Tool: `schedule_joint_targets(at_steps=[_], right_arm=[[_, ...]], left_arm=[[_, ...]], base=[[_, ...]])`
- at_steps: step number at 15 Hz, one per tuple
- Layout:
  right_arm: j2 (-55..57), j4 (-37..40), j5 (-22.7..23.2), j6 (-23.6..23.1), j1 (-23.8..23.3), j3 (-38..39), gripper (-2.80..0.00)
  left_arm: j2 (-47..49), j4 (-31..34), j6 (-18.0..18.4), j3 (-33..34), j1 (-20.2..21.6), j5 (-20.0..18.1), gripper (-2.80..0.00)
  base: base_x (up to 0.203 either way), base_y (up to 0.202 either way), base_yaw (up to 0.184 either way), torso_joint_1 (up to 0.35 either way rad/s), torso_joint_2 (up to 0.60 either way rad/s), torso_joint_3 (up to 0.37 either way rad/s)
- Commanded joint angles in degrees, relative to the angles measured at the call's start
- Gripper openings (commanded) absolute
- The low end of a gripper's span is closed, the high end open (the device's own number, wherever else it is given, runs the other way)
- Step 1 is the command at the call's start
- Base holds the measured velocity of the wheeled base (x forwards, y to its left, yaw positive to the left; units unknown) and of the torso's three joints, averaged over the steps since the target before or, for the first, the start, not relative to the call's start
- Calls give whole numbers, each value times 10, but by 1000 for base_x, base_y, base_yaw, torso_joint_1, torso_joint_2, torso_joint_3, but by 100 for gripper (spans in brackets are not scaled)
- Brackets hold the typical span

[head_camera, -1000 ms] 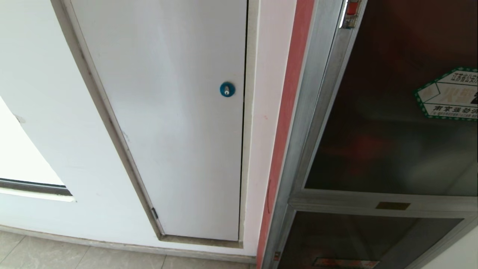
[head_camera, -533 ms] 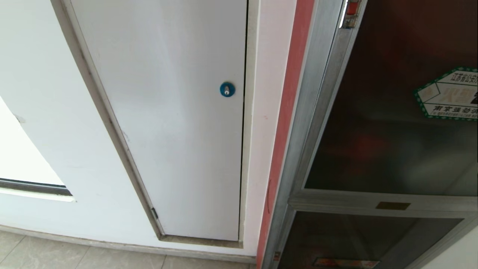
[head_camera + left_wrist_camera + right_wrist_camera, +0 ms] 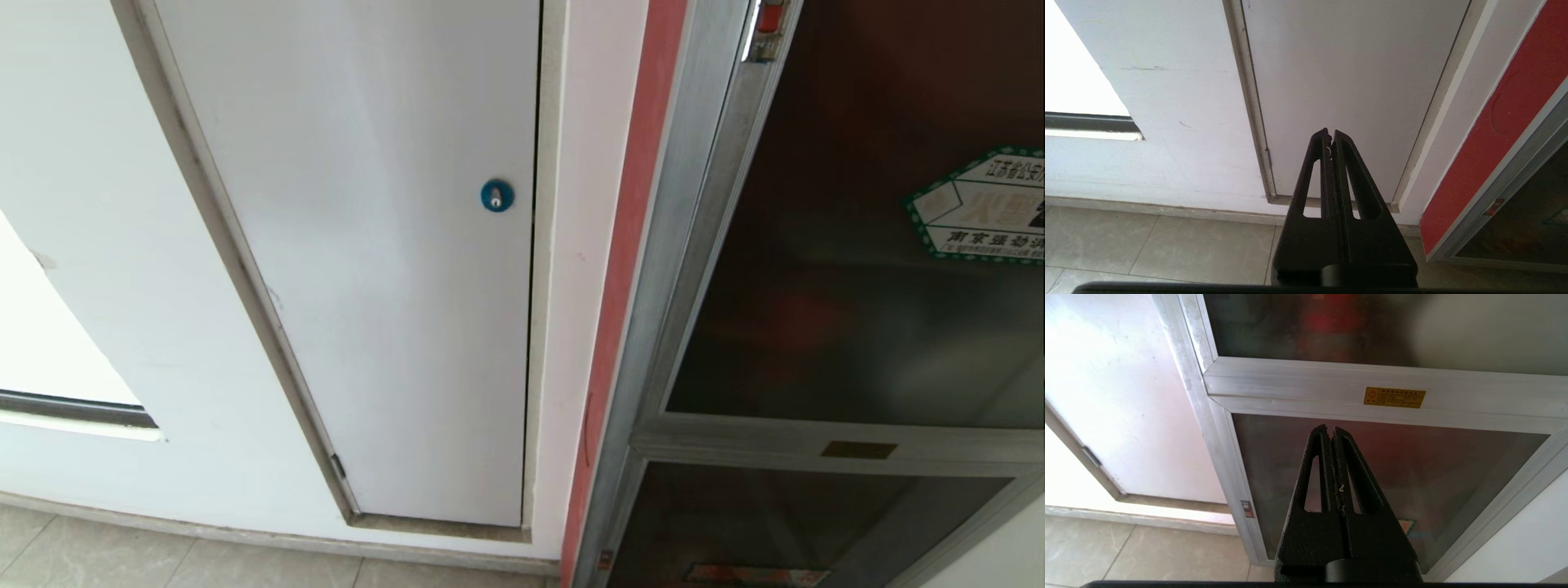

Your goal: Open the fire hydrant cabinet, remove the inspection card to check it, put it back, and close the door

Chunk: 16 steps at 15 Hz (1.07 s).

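the fire hydrant cabinet (image 3: 653,327) fills the right side of the head view, its silver frame beside a red strip of wall. its door (image 3: 857,269) is closed; through the dark glass i see only blurred red and pale shapes, and i cannot tell the inspection card. a green-bordered sticker (image 3: 980,208) sits at the right edge, upper half. nothing has shifted since the earlier frames. the white panel door (image 3: 367,286) with its blue lock (image 3: 496,195) takes the centre. my left hand (image 3: 1330,136) is pressed shut, empty, before the white panel. my right hand (image 3: 1330,432) is likewise closed and empty, before the lower glass panel (image 3: 1433,465).
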Motion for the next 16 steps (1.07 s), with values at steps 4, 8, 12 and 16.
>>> schedule_joint_targets(at_steps=[4,8,12,16], right_arm=[[19,19,4,0,0,-76,-280],[106,22,26,1,0,-168,-280],[213,23,73,37,-1,-274,-280],[309,24,151,91,-1,-374,-280]], left_arm=[[0,0,0,0,0,0,-280],[0,1,0,0,0,0,-280],[0,0,0,0,0,0,-280],[0,0,0,0,0,0,-280]], base=[[0,0,0,0,0,0],[0,0,0,0,0,0],[0,0,0,0,0,0],[0,0,0,0,0,0]])
